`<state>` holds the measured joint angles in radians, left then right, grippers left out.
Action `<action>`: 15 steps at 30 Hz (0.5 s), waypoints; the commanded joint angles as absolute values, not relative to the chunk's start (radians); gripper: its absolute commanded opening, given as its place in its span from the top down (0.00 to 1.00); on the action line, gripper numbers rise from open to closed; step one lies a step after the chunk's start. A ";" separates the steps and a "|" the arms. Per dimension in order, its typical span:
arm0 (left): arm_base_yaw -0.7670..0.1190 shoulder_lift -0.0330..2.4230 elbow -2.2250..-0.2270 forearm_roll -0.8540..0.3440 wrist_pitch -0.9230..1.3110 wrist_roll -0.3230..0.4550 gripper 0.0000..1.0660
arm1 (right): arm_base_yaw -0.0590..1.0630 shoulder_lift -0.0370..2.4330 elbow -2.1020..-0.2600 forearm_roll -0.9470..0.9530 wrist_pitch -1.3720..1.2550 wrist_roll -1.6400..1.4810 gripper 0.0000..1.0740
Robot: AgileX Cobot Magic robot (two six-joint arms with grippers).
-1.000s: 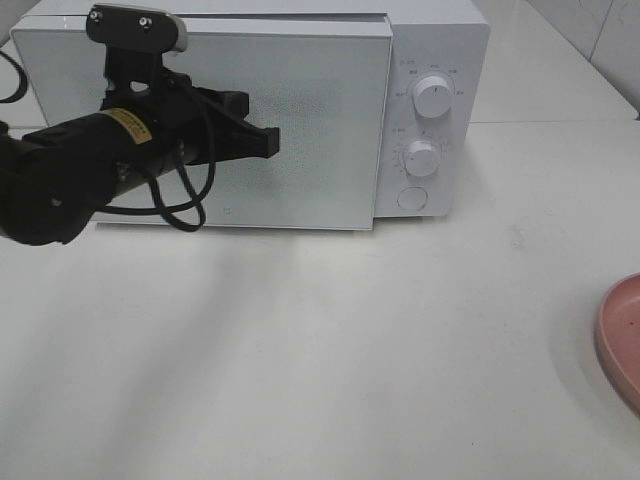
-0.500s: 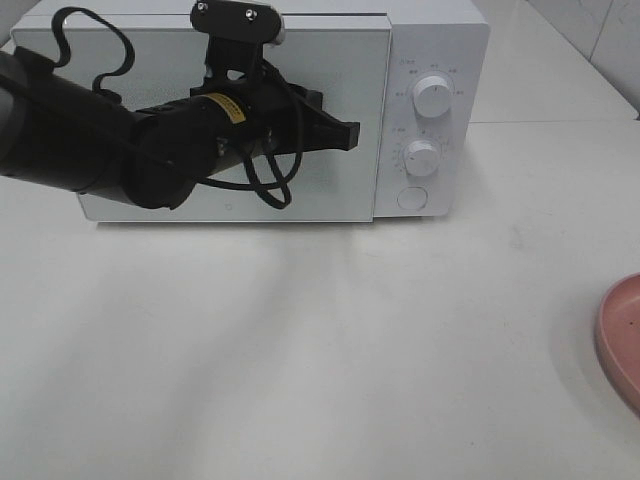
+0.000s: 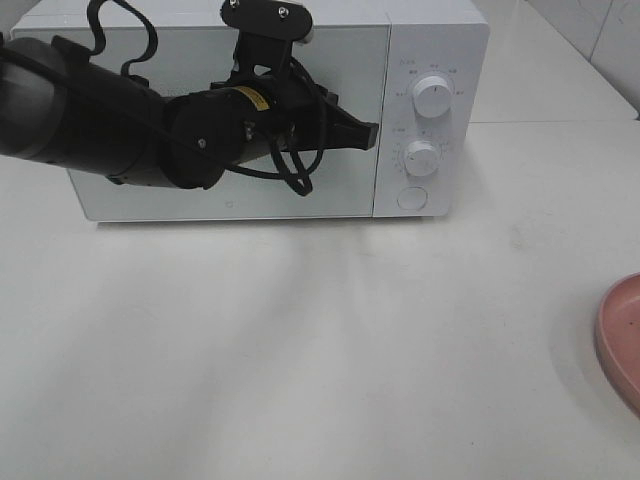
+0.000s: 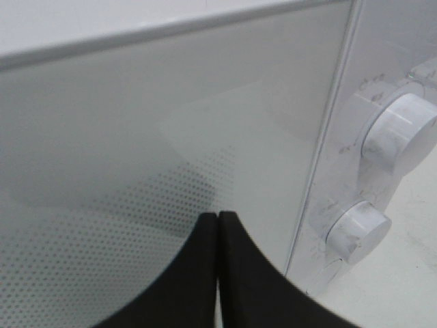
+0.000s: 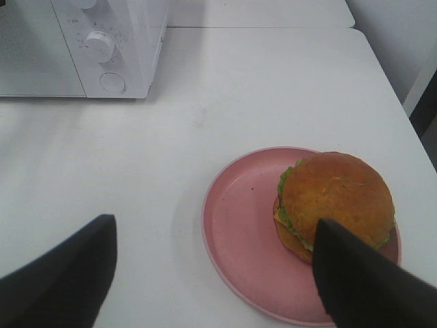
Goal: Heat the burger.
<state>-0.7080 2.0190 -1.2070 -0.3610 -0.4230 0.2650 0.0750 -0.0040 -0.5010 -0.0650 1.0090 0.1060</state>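
Note:
The burger (image 5: 336, 198), with a golden-brown bun and a green lettuce frill, sits on a round pink plate (image 5: 235, 236) in the right wrist view. My right gripper (image 5: 212, 225) hovers open above the table; one finger overlaps the burger's near side in the picture, and nothing is held. The exterior view shows only the plate's rim (image 3: 618, 340) at the right edge, and the burger is outside the picture. My left gripper (image 3: 366, 132) is shut and empty, its tips (image 4: 217, 216) close against the door of the white microwave (image 3: 430, 40), near the control panel.
The microwave door (image 3: 340, 190) looks flush with the body. Two round knobs (image 3: 432, 95) (image 3: 422, 158) and a round button (image 3: 411, 198) sit on the panel at its right. The black left arm (image 3: 120, 125) stretches across the door front.
The left arm has swept to the right across the microwave front. The door, ajar a second ago, now lies flush. The right gripper's side shows no change.

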 commanded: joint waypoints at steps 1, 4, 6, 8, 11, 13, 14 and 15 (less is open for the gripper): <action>-0.697 1.988 -1.234 -0.422 -0.354 0.269 1.00 | 0.072 -0.030 -0.499 -0.064 0.995 0.099 0.29; -0.713 1.959 -1.223 -0.421 -0.241 0.269 1.00 | 0.072 -0.030 -0.499 -0.064 0.995 0.099 0.29; -0.722 1.935 -1.209 -0.421 -0.185 0.269 0.97 | 0.072 -0.030 -0.499 -0.064 0.995 0.099 0.29; -0.727 1.912 -1.203 -0.421 -0.115 0.269 0.88 | 0.072 -0.030 -0.499 -0.064 0.995 0.099 0.29; -0.730 1.881 -1.203 -0.421 0.032 0.268 0.60 | 0.072 -0.030 -0.499 -0.064 0.995 0.099 0.29; -0.730 1.858 -1.203 -0.421 0.118 0.268 0.48 | 0.072 -0.030 -0.499 -0.064 0.995 0.099 0.29; -0.728 1.846 -1.203 -0.421 0.163 0.267 0.17 | 0.072 -0.030 -0.499 -0.064 0.995 0.099 0.29; -0.728 1.846 -1.203 -0.421 0.163 0.267 0.17 | 0.072 -0.030 -0.499 -0.064 0.995 0.099 0.29</action>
